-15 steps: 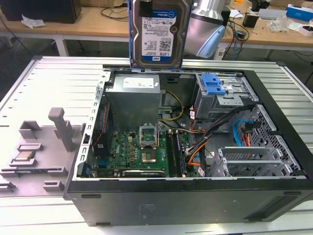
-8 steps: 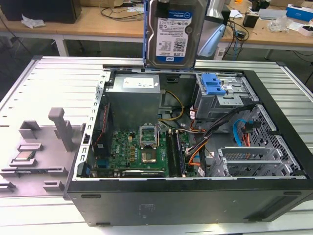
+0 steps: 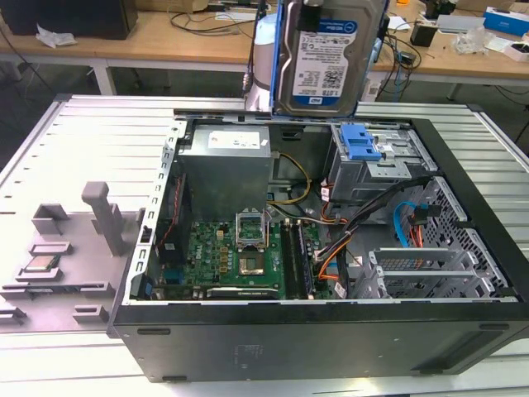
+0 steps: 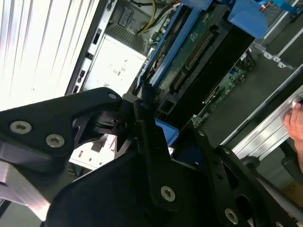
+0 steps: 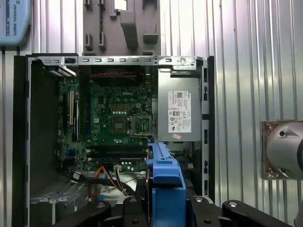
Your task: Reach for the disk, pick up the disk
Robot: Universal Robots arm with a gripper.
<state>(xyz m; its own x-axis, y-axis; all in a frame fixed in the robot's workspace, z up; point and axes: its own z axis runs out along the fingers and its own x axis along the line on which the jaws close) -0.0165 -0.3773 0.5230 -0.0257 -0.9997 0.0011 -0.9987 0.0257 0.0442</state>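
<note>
The gripper [image 5: 164, 208] is holding the disk [image 3: 328, 59] up in the air, above the back of the open computer case [image 3: 488, 248] and clear of everything inside it. In the exterior view the hard drive is hanging nearly upright with its white-and-blue label facing the camera, its blue bracket [image 3: 281, 50] running down the edges, and the pale arm [image 3: 259, 58] showing just behind it.

In the second wrist view the black fingers [image 4: 149, 142] are pressing together on the blue plastic at one end of the disk [image 4: 203, 47], so the hand is closed tight around it, with the drive's circuit-board side stretching away from the camera. In the first wrist view the bracketed disk [image 5: 165, 179] is showing edge-on between the gripper's dark links.

Below it, the case is lying on its side on the ribbed metal table [image 3: 107, 132], baring the green motherboard [image 3: 235, 260], the grey power supply [image 3: 227, 165] and the blue-latched drive cage [image 3: 364, 153]. A small CPU chip [image 3: 41, 265] is sitting in a grey fixture [image 3: 99, 215] at the exterior view's left. A person's hand [image 4: 296, 123] is resting at a metal edge in the second wrist view.
</note>
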